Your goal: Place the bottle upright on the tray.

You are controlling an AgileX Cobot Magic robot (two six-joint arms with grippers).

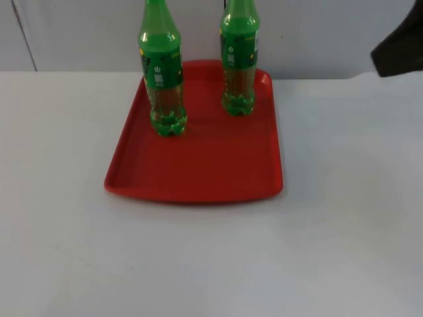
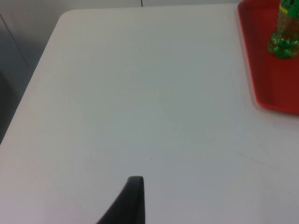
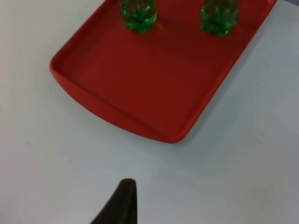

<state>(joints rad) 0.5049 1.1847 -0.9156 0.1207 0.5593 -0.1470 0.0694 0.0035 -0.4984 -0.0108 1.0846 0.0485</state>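
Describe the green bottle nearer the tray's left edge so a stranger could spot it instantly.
On the white table lies a red plastic tray. Two upright green plastic bottles stand at its far end. Yours is the left green bottle, slightly nearer the camera than the right green bottle.

No readable words or brand. Left bottle (image 1: 162, 66): green label bears small white round emblem and tiny white print, illegible. Right bottle (image 1: 239, 56): green label with white print strip, also illegible.
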